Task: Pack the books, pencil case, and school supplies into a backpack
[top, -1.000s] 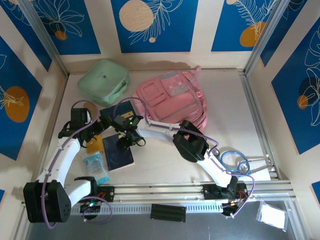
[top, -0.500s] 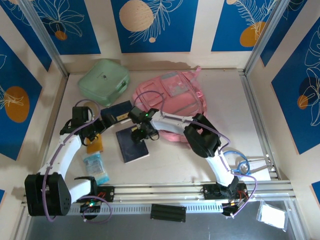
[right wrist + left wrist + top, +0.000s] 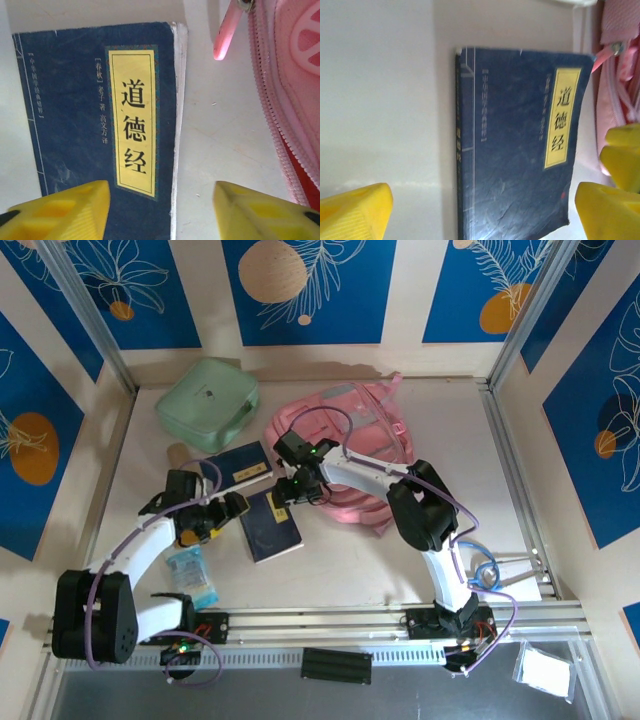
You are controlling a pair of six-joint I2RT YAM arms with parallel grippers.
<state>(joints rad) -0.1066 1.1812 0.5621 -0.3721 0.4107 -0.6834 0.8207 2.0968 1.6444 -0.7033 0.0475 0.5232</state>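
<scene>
The navy book (image 3: pixel 75 125) lies flat just left of the backpack (image 3: pixel 375 435); the half-open right gripper (image 3: pixel 160 210) straddling its edge and the wide-open left gripper (image 3: pixel 480 212), both empty, could collide or merely shove it.

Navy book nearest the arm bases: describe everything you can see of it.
The navy book is thin, softcover, closed, face up and flat on the table. Its cover looks worn and creased, with white line borders and a yellow title strip of black Chinese characters. It lies angled, beside the backpack.
</scene>
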